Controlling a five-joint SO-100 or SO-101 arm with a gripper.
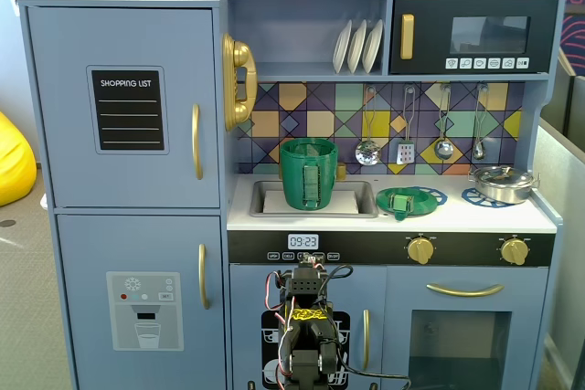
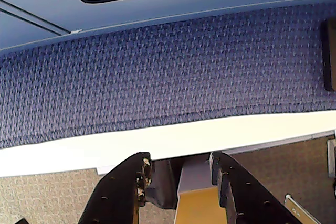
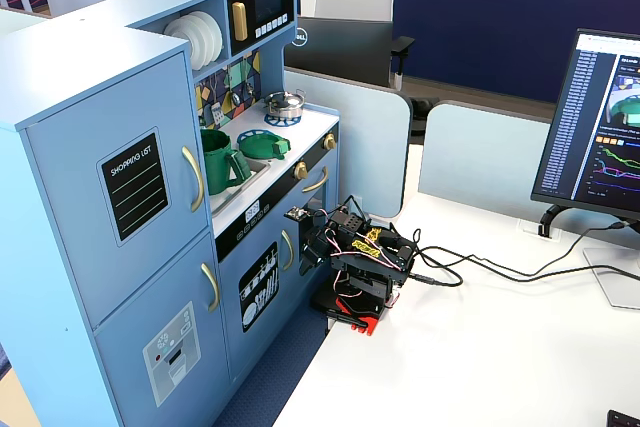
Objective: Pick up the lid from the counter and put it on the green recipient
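The green lid [image 1: 407,199] lies on a blue burner ring on the toy kitchen's counter, right of the sink; it also shows in the other fixed view [image 3: 264,145]. The tall dark-green recipient [image 1: 308,173] stands upright in the sink with its ribbed strap facing front, and it also shows in the side-on fixed view [image 3: 216,160]. My arm [image 1: 306,335] is folded low in front of the kitchen, well below the counter, on the white table [image 3: 362,259]. In the wrist view my gripper [image 2: 179,158] points down at the table edge, jaws apart and empty.
A steel pot [image 1: 501,182] sits on the right burner ring [image 1: 475,196]. Utensils [image 1: 407,139] hang on the backsplash above the counter. Cables [image 3: 470,269] run over the white table [image 3: 480,347] toward a monitor [image 3: 605,127]. Blue carpet [image 2: 168,72] lies below the table edge.
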